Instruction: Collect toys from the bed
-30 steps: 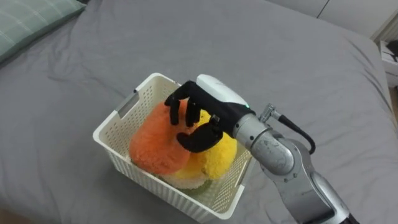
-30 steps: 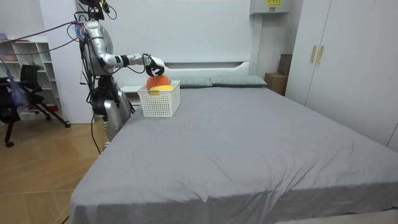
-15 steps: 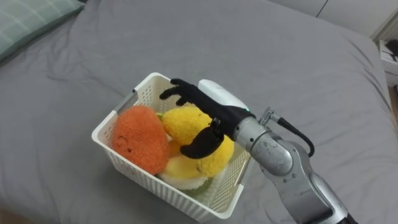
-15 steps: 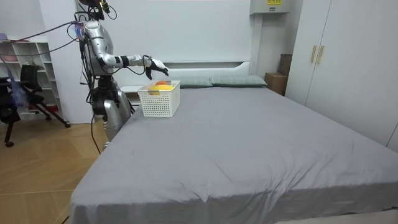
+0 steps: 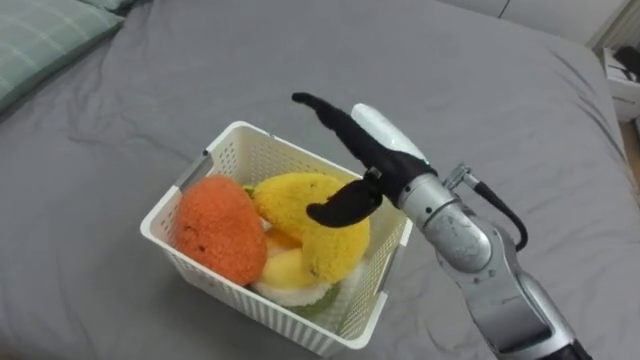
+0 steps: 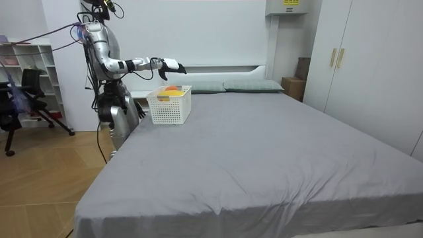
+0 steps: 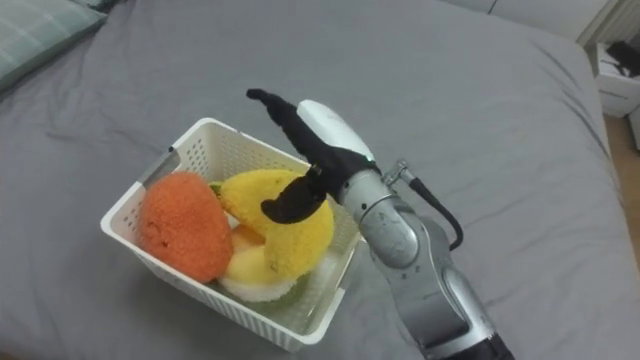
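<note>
A white slatted basket (image 5: 222,152) (image 7: 183,141) (image 6: 169,109) sits on the grey bed (image 5: 450,90). Inside it lie an orange plush toy (image 5: 214,228) (image 7: 179,224) at the left, a yellow plush toy (image 5: 318,222) (image 7: 280,220) beside it, and a pale toy (image 5: 285,276) underneath. My right hand (image 5: 355,145) (image 7: 307,132) (image 6: 170,64) hovers above the basket's right side with its fingers stretched straight and nothing in it, clear of the toys.
A green checked pillow (image 5: 45,35) lies at the upper left. In the room view I stand at the bed's head corner by a white shelf (image 6: 30,66), with pillows (image 6: 251,85) along the headboard and wardrobes (image 6: 370,73) at the room view's right.
My right hand let go of the orange toy, which dropped into the basket's left side. The hand then straightened its fingers and rose above the basket.
</note>
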